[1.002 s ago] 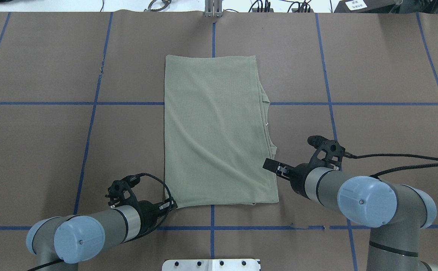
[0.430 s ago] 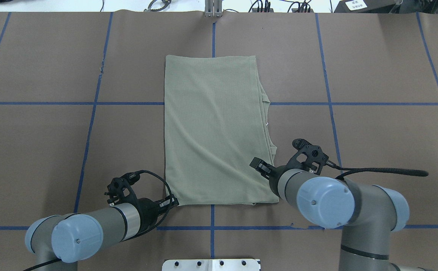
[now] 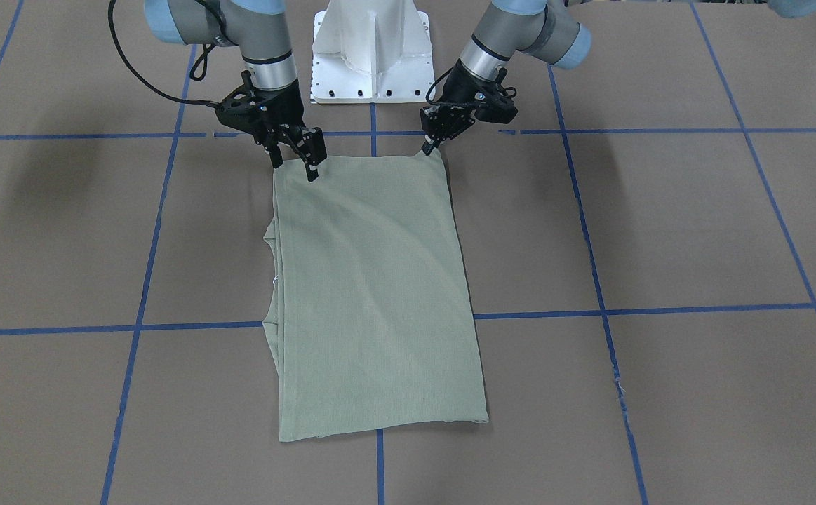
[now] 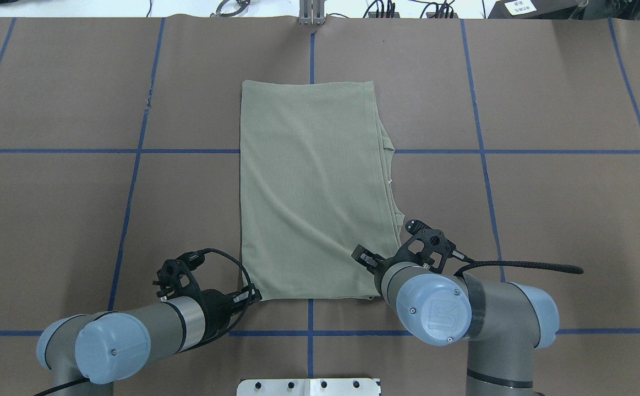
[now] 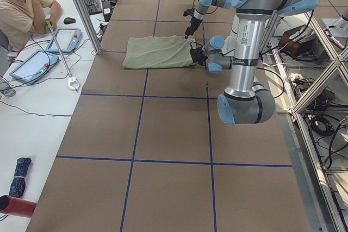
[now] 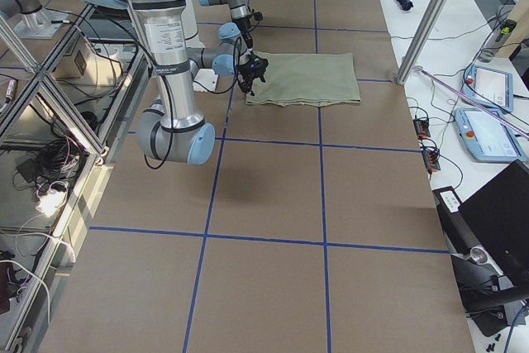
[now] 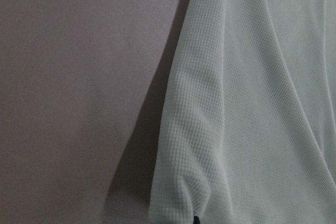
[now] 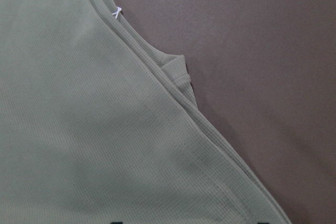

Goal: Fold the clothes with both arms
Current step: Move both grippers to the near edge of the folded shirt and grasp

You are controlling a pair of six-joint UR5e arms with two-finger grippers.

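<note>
The sage-green shirt [image 4: 311, 192] lies folded into a long rectangle in the middle of the table, also seen as the shirt [image 3: 372, 294]. Its ribbed collar [image 8: 176, 74] and white neck-tag loop [image 8: 116, 12] peek out along the robot's right edge. My left gripper [image 3: 429, 145] is shut on the shirt's near-left corner, and the cloth puckers there [image 7: 178, 203]. Above the near-right corner, my right gripper [image 3: 295, 163] hangs with its fingers spread, holding nothing. From overhead, the left gripper [image 4: 252, 297] and right gripper [image 4: 365, 257] flank the near hem.
The white base pedestal [image 3: 371, 49] stands just behind the near hem. Blue tape lines [image 4: 132, 151] grid the brown table cover. A seated person [image 5: 22, 9] and tablets [image 5: 30, 64] are at a side desk beyond an aluminium post [image 5: 81, 9].
My right arm has swung left and inward, bringing its open gripper from beside the shirt's right edge over the near-right corner. The left arm and the shirt have stayed put.
</note>
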